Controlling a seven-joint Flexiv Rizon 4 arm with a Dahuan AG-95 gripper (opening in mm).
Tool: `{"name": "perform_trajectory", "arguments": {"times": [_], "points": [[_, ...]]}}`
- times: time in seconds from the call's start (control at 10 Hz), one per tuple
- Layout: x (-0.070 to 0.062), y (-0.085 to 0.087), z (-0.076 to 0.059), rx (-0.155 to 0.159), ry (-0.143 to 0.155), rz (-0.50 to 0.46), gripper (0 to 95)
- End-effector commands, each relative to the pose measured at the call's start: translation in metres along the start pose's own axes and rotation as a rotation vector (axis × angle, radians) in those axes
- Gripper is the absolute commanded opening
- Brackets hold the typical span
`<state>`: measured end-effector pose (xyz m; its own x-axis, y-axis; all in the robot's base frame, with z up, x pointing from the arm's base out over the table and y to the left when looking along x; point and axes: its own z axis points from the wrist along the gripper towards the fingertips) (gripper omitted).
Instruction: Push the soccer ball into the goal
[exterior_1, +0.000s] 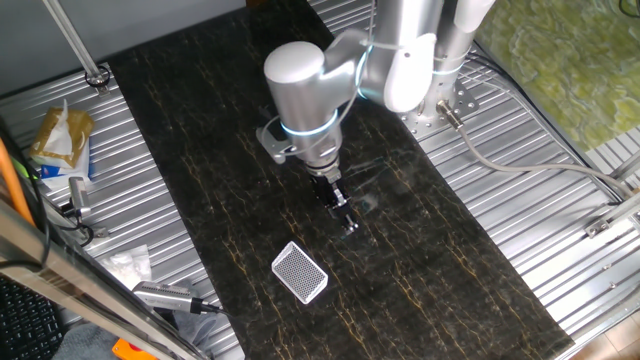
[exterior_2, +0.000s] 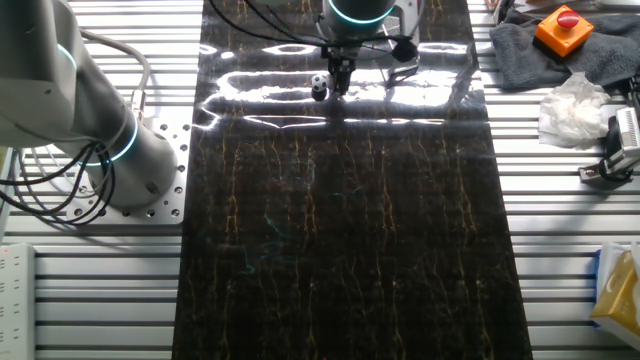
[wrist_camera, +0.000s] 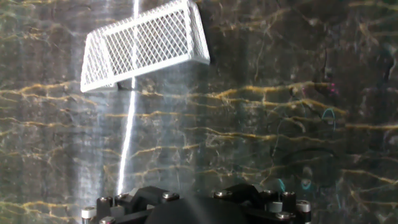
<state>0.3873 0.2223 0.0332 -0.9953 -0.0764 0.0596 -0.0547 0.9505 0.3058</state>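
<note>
The soccer ball (exterior_2: 318, 87), tiny and white with black patches, lies on the dark mat just left of my gripper (exterior_2: 340, 78) in the other fixed view, close to the fingertips. The gripper (exterior_1: 347, 217) points down at the mat with its narrow fingers together and nothing held. The goal (exterior_1: 299, 272), a small white frame with grey mesh, lies on the mat a short way from the gripper toward the near edge. The hand view has the goal (wrist_camera: 146, 43) at upper left, tilted. No ball shows there, and only the gripper's dark body fills the bottom edge.
A yellow and white packet (exterior_1: 60, 135), crumpled white paper (exterior_1: 128, 265) and a grey-handled tool (exterior_1: 165, 295) lie on the ribbed metal left of the mat. An orange box with a red button (exterior_2: 563, 28) sits left of it too.
</note>
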Motion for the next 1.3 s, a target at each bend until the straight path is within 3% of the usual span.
{"name": "perform_trajectory", "arguments": {"times": [0.1,0.6,1.0,1.3], "points": [[0.004,0.001,0.001,0.004,-0.001,0.000,95.0],[0.020,0.007,0.009,0.068,0.001,-0.010,95.0],[0.021,0.007,0.009,0.052,-0.015,0.000,95.0],[0.022,0.008,0.009,0.041,0.005,0.027,95.0]]}}
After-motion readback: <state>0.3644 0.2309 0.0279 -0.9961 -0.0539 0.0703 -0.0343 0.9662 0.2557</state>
